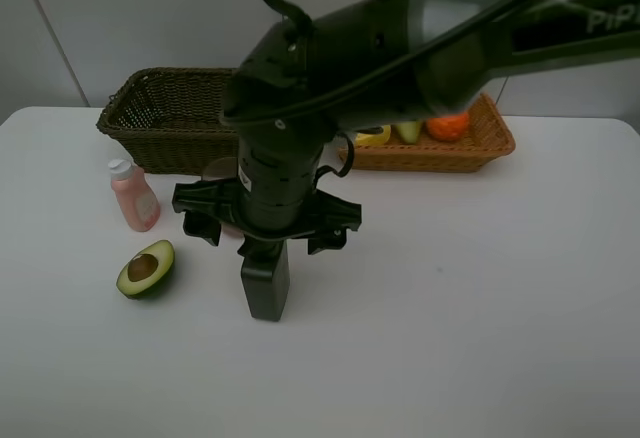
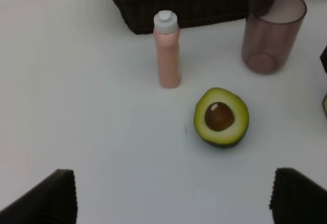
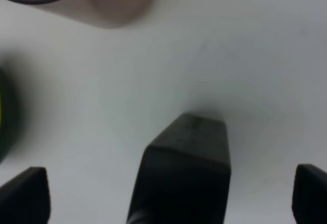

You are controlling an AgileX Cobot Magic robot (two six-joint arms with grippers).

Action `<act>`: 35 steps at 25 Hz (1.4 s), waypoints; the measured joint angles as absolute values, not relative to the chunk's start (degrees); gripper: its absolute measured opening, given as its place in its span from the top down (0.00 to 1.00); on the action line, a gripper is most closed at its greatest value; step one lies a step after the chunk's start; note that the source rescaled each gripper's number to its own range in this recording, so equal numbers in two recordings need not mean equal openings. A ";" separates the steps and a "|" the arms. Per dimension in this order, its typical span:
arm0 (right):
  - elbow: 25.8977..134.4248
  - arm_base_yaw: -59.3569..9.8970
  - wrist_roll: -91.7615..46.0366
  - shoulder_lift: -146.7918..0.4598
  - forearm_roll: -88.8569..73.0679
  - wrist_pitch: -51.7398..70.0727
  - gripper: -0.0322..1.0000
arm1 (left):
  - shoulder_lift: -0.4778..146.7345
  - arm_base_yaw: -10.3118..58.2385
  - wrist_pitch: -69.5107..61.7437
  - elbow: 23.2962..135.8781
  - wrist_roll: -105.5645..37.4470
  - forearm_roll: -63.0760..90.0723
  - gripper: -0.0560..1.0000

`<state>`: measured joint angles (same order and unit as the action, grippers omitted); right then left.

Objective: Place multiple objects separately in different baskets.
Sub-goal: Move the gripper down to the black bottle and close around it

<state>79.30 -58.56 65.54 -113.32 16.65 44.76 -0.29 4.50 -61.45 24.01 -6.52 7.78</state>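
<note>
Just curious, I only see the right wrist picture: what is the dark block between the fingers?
Observer: A black bottle, standing upright on the table.
Visitor: And the green blur at the edge?
Observer: An avocado half, lying cut side up with its pit showing.
Visitor: Is anything in a basket?
Observer: Yes, the orange basket holds a lemon, a pear and an orange.

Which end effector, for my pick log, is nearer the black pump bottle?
Right: right end effector hangs over the black pump bottle; left end effector sits back, facing the avocado half.
</note>
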 joint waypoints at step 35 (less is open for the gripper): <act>79.30 -57.37 64.93 -116.38 15.16 43.93 0.00 | -0.29 4.50 -61.45 24.01 -6.52 7.78 0.00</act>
<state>79.30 -57.37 64.93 -116.38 15.16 43.93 -0.29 4.50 -61.45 24.01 -6.52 7.78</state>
